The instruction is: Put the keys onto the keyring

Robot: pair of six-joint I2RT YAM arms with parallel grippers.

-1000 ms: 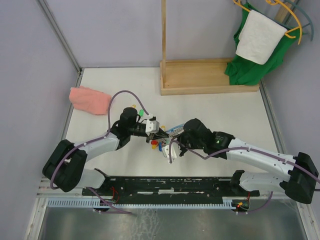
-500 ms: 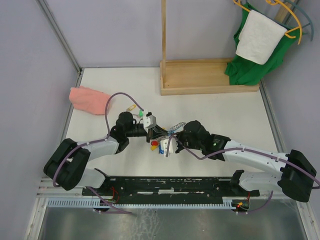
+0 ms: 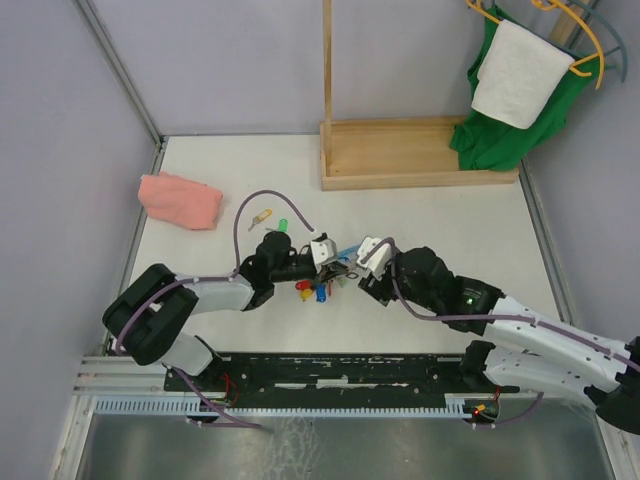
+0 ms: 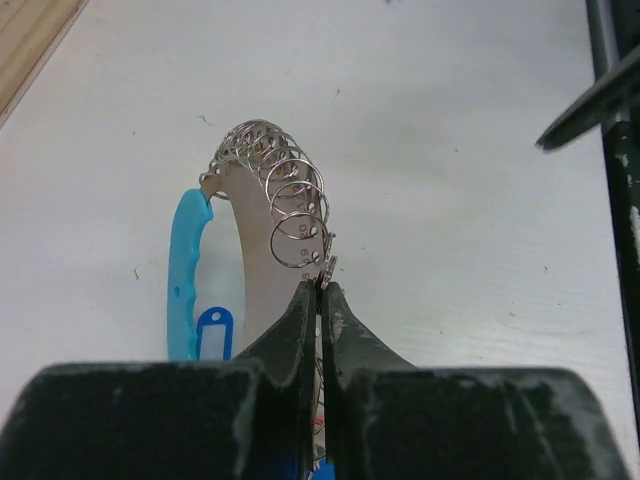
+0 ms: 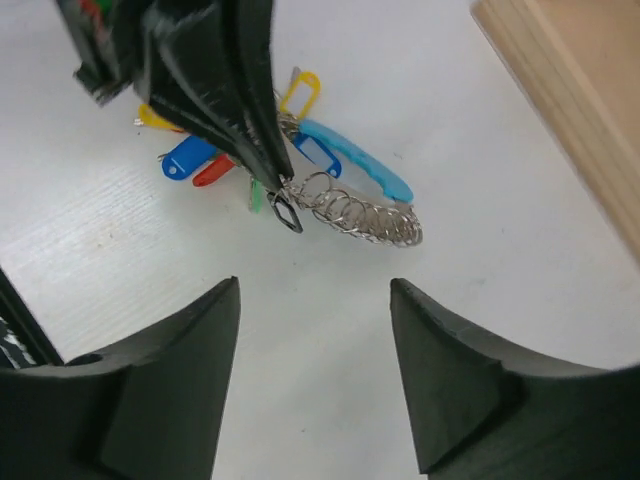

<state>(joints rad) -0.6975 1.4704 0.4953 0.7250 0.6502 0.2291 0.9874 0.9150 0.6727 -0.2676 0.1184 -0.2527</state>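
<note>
My left gripper (image 4: 320, 287) is shut on the keyring (image 4: 270, 200), a curved silver band strung with small wire rings and a light blue grip (image 4: 184, 270). It pinches the ring's near end. In the right wrist view the keyring (image 5: 365, 217) hangs from the left fingers (image 5: 245, 100), with blue (image 5: 188, 160), red (image 5: 215, 171) and yellow (image 5: 300, 90) tags bunched behind. My right gripper (image 5: 315, 290) is open and empty, a short way back from the ring. From above, the left gripper (image 3: 336, 268) and right gripper (image 3: 362, 272) face each other. Two loose keys, yellow (image 3: 261, 215) and green (image 3: 283, 226), lie behind the left arm.
A pink cloth (image 3: 180, 200) lies at the far left. A wooden stand base (image 3: 420, 155) sits at the back, its corner (image 5: 560, 100) near the right gripper. Green and white cloth (image 3: 520, 90) hangs at the back right.
My right gripper has opened and drawn back to the right, away from the tags. The left gripper, still shut, has carried the keyring a little to the right.
</note>
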